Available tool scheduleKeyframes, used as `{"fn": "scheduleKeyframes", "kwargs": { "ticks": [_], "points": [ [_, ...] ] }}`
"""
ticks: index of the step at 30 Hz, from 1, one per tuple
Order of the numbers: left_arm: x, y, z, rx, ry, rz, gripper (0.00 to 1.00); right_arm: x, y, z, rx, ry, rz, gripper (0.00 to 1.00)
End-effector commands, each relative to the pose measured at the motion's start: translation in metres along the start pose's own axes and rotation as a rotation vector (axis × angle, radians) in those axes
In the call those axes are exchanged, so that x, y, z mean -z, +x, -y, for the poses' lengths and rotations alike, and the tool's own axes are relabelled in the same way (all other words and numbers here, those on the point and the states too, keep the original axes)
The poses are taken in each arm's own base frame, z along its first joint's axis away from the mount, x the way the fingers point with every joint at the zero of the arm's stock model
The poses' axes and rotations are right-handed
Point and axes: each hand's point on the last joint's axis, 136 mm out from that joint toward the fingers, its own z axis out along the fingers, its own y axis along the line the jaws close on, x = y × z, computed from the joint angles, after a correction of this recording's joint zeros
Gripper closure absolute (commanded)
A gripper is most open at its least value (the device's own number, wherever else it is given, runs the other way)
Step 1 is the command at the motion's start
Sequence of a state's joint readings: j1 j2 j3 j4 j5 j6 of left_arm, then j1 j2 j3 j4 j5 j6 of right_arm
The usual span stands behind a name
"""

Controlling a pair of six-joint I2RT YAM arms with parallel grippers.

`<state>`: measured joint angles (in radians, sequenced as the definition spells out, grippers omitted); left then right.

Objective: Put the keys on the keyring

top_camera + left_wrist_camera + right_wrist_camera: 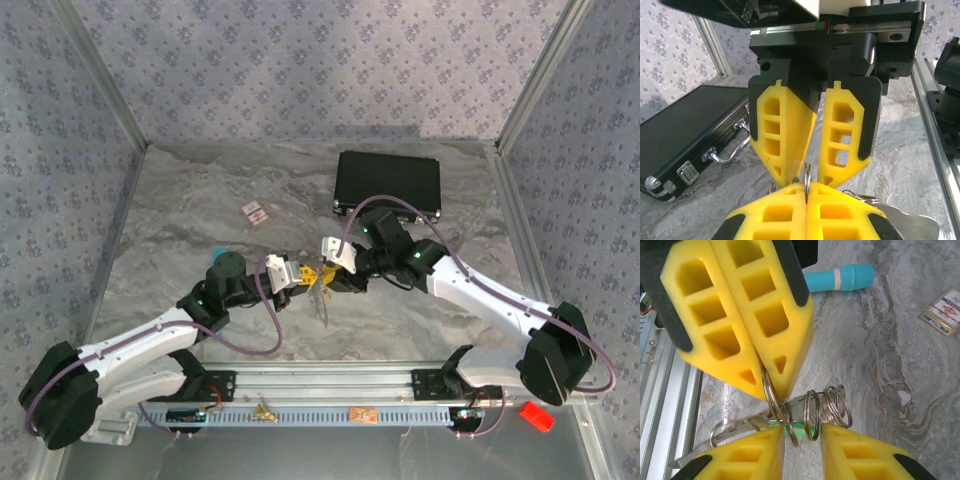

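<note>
Pinching the keyring [773, 407], left gripper [772, 391] pressed tight, right gripper [801, 434] parted around green key [799, 429] (grip unclear).

Shiny metal, matt plastic
Keyring [832, 407]: bright metal wire; finger pads [790, 337] matt yellow plastic; table [880, 365] smooth, marbled grey.

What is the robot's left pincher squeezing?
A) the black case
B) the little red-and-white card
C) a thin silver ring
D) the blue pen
C: the left gripper has its yellow fingers pressed shut on a thin silver ring, while the teal pen, the card and the black case lie apart from it on the table.
</note>
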<state>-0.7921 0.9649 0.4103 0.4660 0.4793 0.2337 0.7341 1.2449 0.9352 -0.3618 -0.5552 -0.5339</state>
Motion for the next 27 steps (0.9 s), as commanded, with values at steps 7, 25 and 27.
{"fn": "scheduleKeyframes", "kwargs": {
  "ticks": [7,25,27],
  "points": [
    [0.002,-0.022,0.001,-0.023,0.012,0.087,1.0,0.013,-0.019,-0.005,0.026,-0.005,0.098,0.73],
    [0.001,-0.022,0.0,-0.017,0.012,0.088,1.0,0.008,-0.034,-0.008,0.052,-0.046,0.136,0.94],
    [0.0,-0.021,-0.001,-0.012,0.004,0.08,1.0,0.009,-0.034,-0.008,0.058,-0.044,0.132,1.0]
  ]
}}
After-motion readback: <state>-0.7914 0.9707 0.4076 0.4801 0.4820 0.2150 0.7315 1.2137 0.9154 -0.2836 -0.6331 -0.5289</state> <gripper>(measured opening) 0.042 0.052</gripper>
